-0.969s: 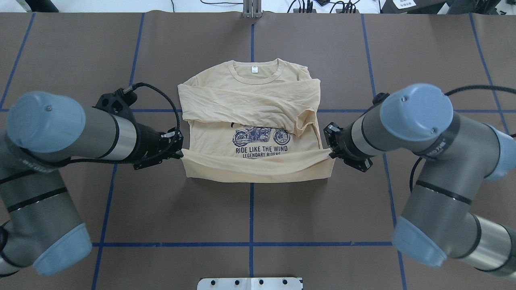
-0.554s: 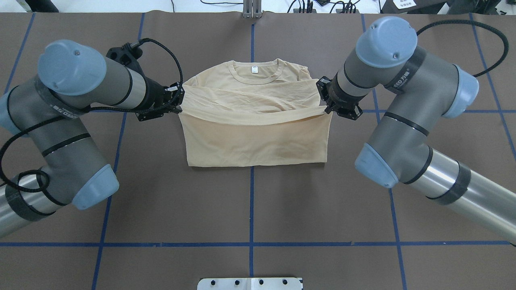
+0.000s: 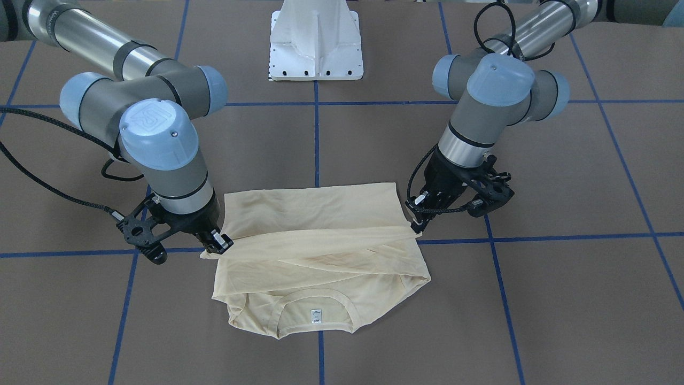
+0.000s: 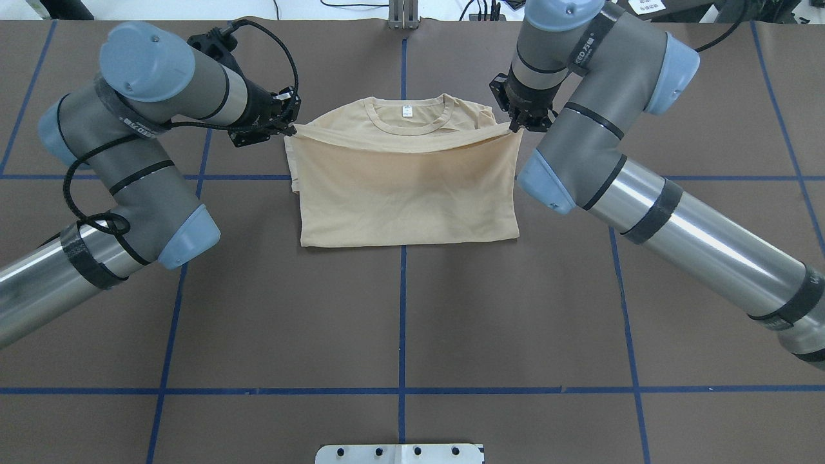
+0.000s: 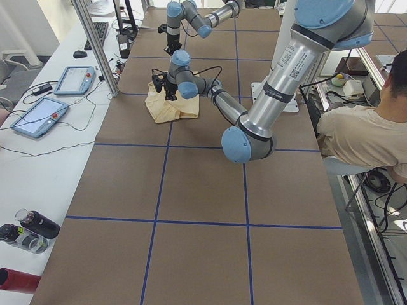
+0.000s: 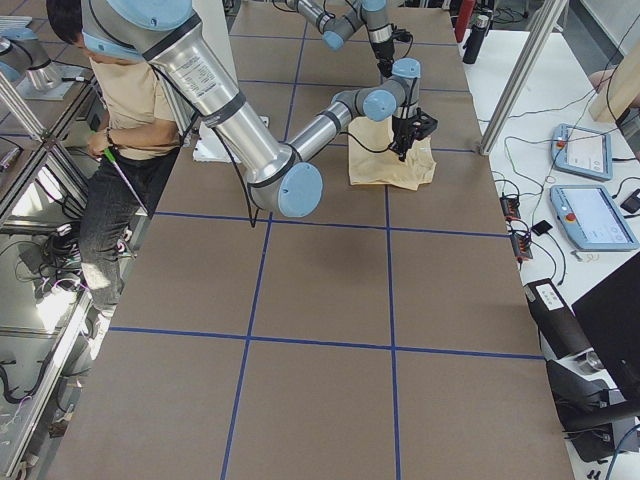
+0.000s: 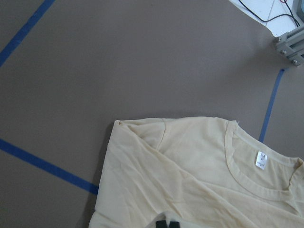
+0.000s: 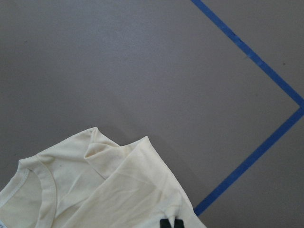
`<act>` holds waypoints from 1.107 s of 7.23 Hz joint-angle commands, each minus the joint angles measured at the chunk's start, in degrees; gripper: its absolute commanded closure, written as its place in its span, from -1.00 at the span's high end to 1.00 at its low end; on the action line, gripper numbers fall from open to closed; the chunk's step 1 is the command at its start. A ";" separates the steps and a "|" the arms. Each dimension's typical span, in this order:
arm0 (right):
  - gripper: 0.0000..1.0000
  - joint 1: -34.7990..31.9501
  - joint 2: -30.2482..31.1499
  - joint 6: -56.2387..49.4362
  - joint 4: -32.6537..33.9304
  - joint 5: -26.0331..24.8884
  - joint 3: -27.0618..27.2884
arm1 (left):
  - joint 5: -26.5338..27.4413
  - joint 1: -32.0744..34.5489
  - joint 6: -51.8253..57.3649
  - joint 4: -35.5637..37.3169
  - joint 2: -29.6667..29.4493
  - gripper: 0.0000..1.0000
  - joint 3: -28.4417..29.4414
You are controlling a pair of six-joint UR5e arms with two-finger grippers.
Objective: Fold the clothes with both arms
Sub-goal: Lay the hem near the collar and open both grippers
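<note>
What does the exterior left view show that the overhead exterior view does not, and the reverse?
Only exterior left shows a seated person, two tablets and bottles. Only the overhead shows the neck label clearly. Both show the folded T-shirt, with the left gripper and right gripper at its collar end.

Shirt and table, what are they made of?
The shirt looks like thin, soft knit cloth, perhaps cotton: matt, it sags and wrinkles where it is lifted. The table seems covered in matt brown paper or card, though I cannot be sure: flat, no shine.
</note>
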State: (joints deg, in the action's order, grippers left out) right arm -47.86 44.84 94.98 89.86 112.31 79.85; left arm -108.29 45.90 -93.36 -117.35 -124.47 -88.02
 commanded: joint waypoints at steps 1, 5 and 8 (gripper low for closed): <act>-1.00 -0.04 -4.04 -2.07 -3.98 -0.42 -9.23 | 0.27 0.59 -0.07 -5.58 -2.78 -1.00 8.26; -1.00 0.05 -5.72 -3.31 -8.47 -0.60 -15.06 | 0.54 1.03 -0.07 -10.87 -4.73 -1.00 15.59; -0.50 0.22 -5.99 -3.75 -11.46 -0.69 -16.83 | 1.86 1.03 -0.16 -11.85 -5.87 -1.00 17.71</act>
State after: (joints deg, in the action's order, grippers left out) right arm -47.68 39.09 91.30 78.99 111.64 63.35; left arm -106.75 46.98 -93.49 -129.01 -129.88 -70.99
